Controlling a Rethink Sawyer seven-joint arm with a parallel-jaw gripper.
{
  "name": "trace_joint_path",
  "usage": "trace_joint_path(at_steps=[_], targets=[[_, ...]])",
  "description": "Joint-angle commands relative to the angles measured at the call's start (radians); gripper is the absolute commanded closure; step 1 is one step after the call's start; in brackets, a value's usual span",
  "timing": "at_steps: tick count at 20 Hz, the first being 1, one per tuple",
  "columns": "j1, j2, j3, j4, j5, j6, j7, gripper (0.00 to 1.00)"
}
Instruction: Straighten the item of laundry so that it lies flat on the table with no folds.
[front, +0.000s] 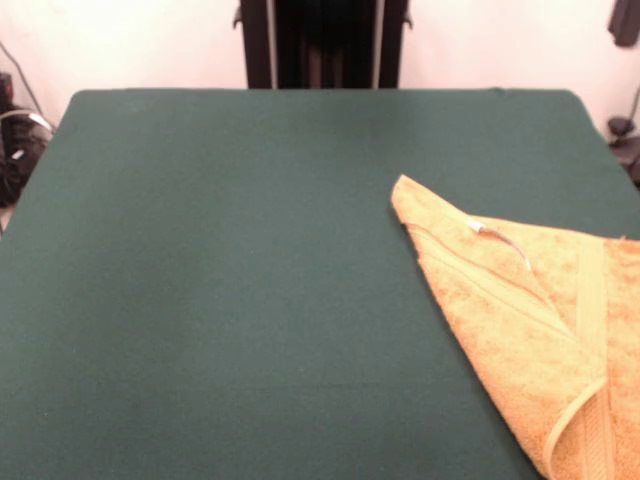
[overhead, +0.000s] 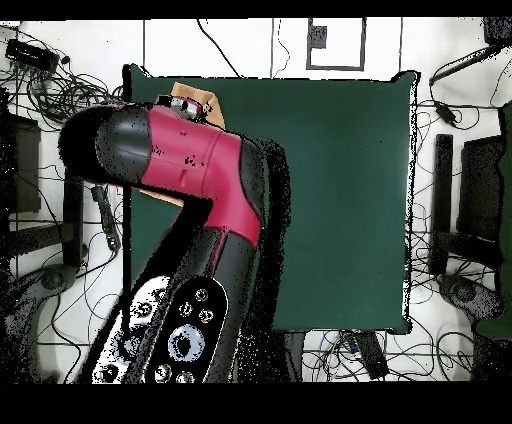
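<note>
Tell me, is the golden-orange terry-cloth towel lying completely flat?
No, the golden-orange terry-cloth towel is folded over itself, a doubled flap showing near its lower corner.

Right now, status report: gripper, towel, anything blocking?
Gripper's fingertips show at the front view's top right corner; arm covers the towel from overhead. Golden-orange towel at the table edge, still folded, tag showing. Nothing else on the felt.

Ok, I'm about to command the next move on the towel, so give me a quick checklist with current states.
1. Towel flat: not ok, a corner is folded over, its tag on top.
2. Towel wholly in sight: not ok, it runs past the front view's edge; the arm covers most of it overhead.
3. Gripper located: partly, its fingertips show at the front view's top right corner.
4. Spare table to spread on: ok, wide bare green beside the towel.
5. Towel fully on the table: cannot tell.
</note>
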Motion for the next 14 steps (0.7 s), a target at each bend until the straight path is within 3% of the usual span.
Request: trace_joint_path(at_steps=[1, 5, 14], targets=[[0.05, 0.173, 0.125, 0.101, -0.017, -0.047, 0.128, 0.0], [0.046, 0.183, 0.121, 0.091, -0.022, -0.04, 0.097, 0.0], [-0.02, 0.152, 0.138, 0.12, -0.108, -0.059, -0.106, 0.0]])
